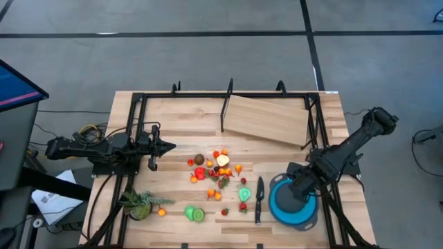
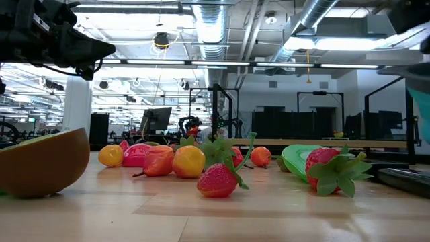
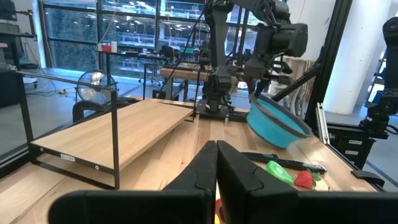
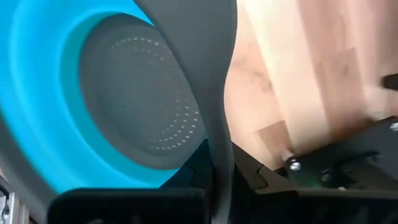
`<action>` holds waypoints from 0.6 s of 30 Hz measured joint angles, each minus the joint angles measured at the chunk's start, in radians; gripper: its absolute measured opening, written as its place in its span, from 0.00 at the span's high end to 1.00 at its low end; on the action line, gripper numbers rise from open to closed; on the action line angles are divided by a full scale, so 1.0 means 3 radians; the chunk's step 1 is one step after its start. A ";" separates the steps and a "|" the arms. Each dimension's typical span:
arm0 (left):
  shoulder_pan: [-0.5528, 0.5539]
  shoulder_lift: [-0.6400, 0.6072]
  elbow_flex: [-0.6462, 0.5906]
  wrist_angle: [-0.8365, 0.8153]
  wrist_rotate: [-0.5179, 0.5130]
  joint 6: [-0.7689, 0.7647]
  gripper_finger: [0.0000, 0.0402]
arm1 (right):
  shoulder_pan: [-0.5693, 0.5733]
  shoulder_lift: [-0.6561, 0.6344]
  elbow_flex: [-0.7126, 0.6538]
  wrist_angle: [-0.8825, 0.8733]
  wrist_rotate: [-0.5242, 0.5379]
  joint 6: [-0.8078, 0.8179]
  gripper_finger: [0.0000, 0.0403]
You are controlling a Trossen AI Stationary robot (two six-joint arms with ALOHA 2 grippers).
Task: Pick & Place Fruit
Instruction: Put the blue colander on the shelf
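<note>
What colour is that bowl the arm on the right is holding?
The bowl is bright blue with a grey, dotted inside, held by the right gripper. The right wrist view shows it best.

the fruit (image 1: pixel 216 174) lies scattered mid-table, ahead of the left gripper (image 1: pixel 168 146)'s closed fingers, between the 2 arms. the knife (image 1: pixel 259 199) lies between the fruit and the bowl (image 1: pixel 293 205). the right gripper (image 1: pixel 289 181)'s fingers pinch the bowl's rim, the bowl tilted off the table. the leafy plant (image 1: pixel 140 203) sits beside the left arm, near the front edge. a wooden board (image 1: pixel 268 119) lies behind the fruit.

A lab: exposed ceiling ducts (image 2: pixel 215 27), more robot rigs (image 2: pixel 215 111) behind.
</note>
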 joint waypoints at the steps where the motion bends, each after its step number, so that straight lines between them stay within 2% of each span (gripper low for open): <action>1: 0.0000 0.0000 0.0001 0.0000 0.0001 0.0000 1.00 | -0.0026 0.0000 0.0038 -0.0045 0.0016 -0.0033 0.98; 10: 0.0000 0.0000 0.0000 0.0000 0.0001 0.0000 1.00 | -0.0328 0.0000 0.0412 -0.0153 0.0167 -0.0523 0.98; 18: 0.0001 0.0000 0.0001 0.0000 0.0001 0.0000 1.00 | -0.0667 -0.0003 0.0839 -0.0544 0.0315 -0.1085 0.98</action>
